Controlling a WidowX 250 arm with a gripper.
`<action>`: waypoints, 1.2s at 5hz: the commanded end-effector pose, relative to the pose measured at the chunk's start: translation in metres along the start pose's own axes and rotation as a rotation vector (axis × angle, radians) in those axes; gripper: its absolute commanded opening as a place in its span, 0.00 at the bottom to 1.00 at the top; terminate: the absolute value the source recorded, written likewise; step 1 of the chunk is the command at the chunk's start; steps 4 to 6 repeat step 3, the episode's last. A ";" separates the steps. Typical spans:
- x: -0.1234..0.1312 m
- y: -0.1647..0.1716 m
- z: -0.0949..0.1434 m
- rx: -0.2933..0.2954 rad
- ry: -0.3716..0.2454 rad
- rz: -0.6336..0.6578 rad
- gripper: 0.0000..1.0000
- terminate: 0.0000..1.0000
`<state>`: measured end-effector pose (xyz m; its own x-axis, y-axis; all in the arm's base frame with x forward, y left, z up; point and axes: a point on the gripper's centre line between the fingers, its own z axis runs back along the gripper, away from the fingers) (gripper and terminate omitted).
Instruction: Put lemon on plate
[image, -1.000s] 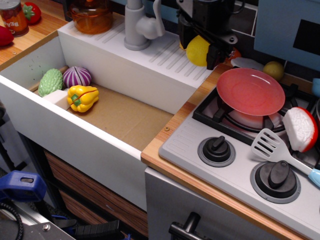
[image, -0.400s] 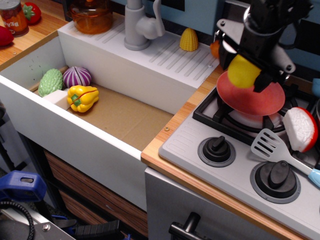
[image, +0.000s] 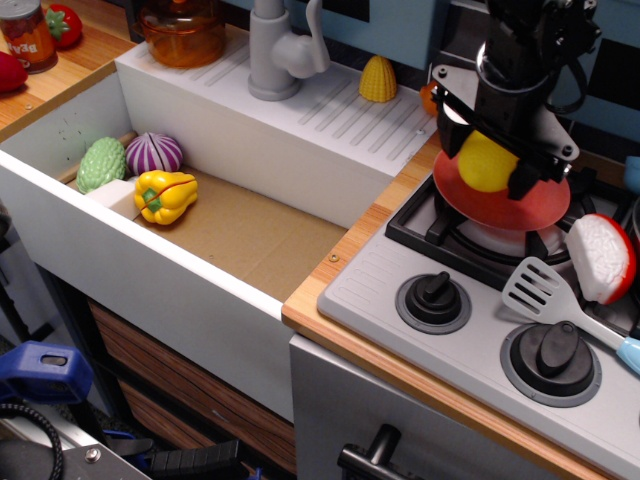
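Note:
The glossy yellow lemon (image: 486, 161) is held between the black fingers of my gripper (image: 487, 160), which is shut on it. The gripper comes down from above over the red-pink plate (image: 500, 205), which lies on the back left burner of the toy stove. The lemon sits low over the plate's left half; I cannot tell whether it touches the plate. The arm hides the plate's far part.
A ribbed yellow corn piece (image: 378, 79) stands on the white drainboard. The sink (image: 250, 235) holds a yellow pepper (image: 165, 195), a purple onion (image: 153, 153) and a green vegetable (image: 100, 164). A white spatula (image: 560, 305) and a red-white item (image: 602, 256) lie on the stove's right.
The gripper carried the lemon from the drainboard rightward to above the plate, then lowered it closer to the plate. The corn piece is now uncovered.

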<state>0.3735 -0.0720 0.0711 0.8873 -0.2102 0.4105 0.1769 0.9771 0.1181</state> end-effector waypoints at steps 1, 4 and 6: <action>0.018 0.007 0.010 -0.020 -0.060 -0.001 1.00 0.00; 0.018 0.007 0.010 -0.020 -0.060 -0.001 1.00 1.00; 0.018 0.007 0.010 -0.020 -0.060 -0.001 1.00 1.00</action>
